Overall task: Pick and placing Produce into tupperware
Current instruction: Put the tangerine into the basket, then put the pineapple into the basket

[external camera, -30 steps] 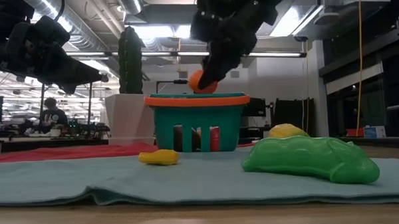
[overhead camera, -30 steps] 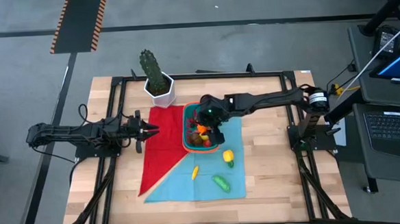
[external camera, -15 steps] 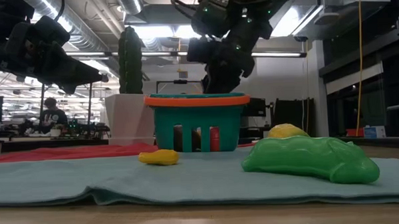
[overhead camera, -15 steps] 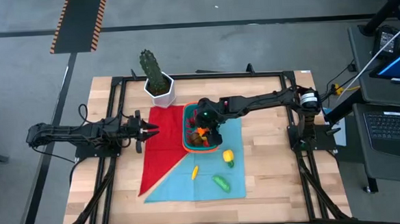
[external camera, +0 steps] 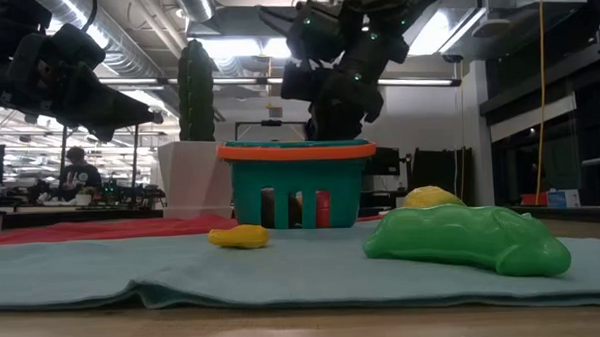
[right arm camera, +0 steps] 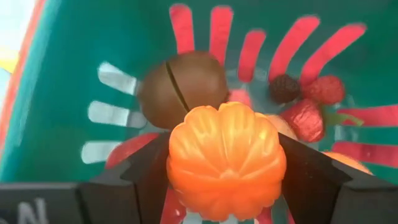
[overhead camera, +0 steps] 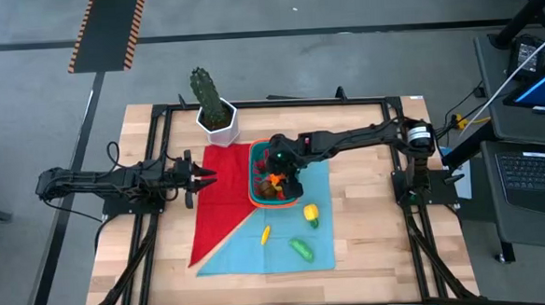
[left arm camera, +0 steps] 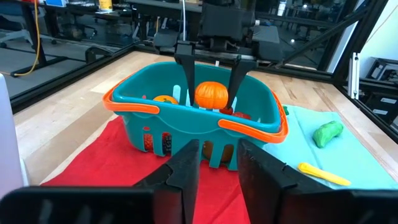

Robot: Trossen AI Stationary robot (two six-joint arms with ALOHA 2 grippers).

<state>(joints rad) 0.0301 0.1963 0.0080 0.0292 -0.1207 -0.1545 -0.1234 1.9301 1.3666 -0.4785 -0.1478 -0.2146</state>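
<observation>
- Right tool (left arm camera: 210,93) lowered inside the teal tupperware (overhead camera: 272,176), fingers (right arm camera: 146,177) clamped on either side of an orange pumpkin-shaped piece (right arm camera: 225,160).
- Beneath the pumpkin, on the slotted floor of the tupperware: a brown round piece (right arm camera: 182,87), several red berry-like pieces (right arm camera: 305,115) and a dark one.
- Tupperware standing where the red cloth (overhead camera: 221,197) meets the light-blue cloth (overhead camera: 286,236), near the middle of the tabletop (overhead camera: 370,222).
- Outside it, on the blue cloth: a yellow pepper-like piece (overhead camera: 310,213) just beside the rim, a small yellow piece (overhead camera: 266,234), and a green one (overhead camera: 303,250) farther toward the front edge.
- Left tool (overhead camera: 204,178) held above the tabletop's left side, well apart from the tupperware, fingers (left arm camera: 183,177) narrowly parted, nothing between them.
- Cactus in a white pot (overhead camera: 215,109) at the back edge, behind the red cloth.
</observation>
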